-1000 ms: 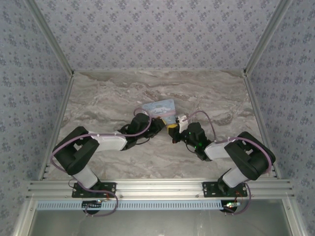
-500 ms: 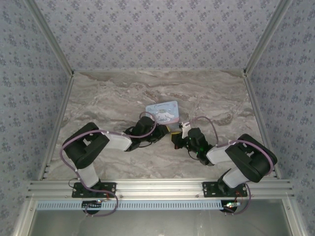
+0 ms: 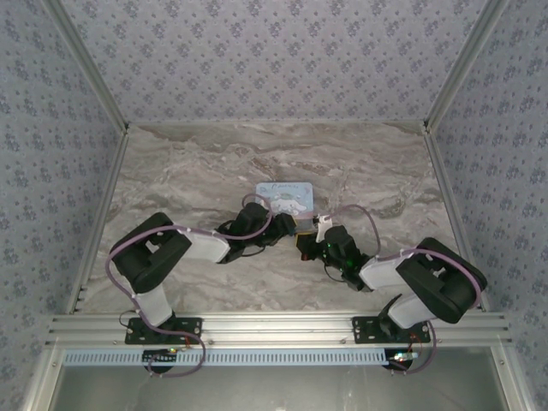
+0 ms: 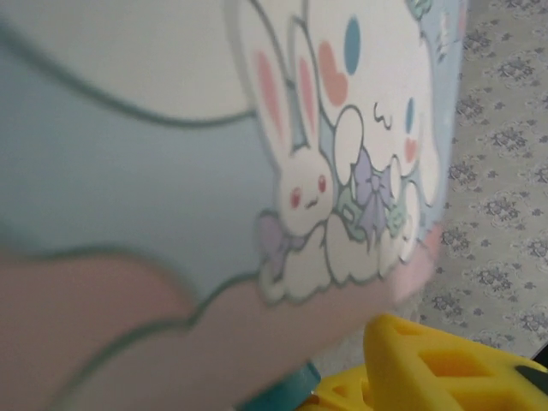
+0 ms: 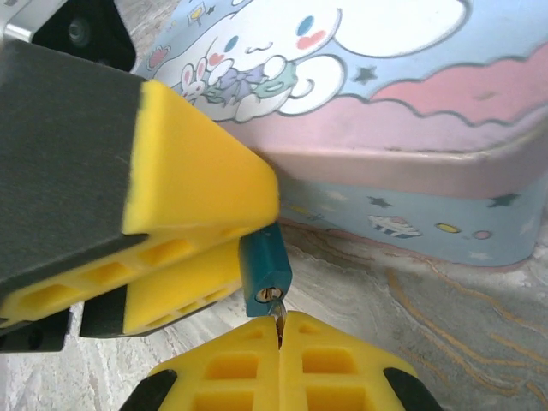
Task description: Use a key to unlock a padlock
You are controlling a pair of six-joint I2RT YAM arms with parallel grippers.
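Note:
The tiny teal padlock (image 5: 265, 271) sticks out from between the two yellow fingers of my left gripper (image 5: 248, 244), which is opening around it just above the marble. Its silvery keyhole faces my right gripper (image 5: 280, 330). That gripper is shut on a small metal key (image 5: 278, 317), whose tip sits at the keyhole. In the top view the left gripper (image 3: 287, 227) and right gripper (image 3: 306, 242) meet tip to tip in front of the tin. A teal sliver of the padlock (image 4: 287, 390) shows in the left wrist view beside a yellow finger (image 4: 445, 368).
A pale blue and pink cartoon tin (image 3: 285, 198) lies flat on the marble table (image 3: 188, 171), right behind both grippers; the tin (image 5: 411, 128) is very close to the left gripper. Patterned walls and metal rails enclose the table.
The two grippers have hardly moved in the top view, and the two tips still meet. The tin has turned slightly squarer.

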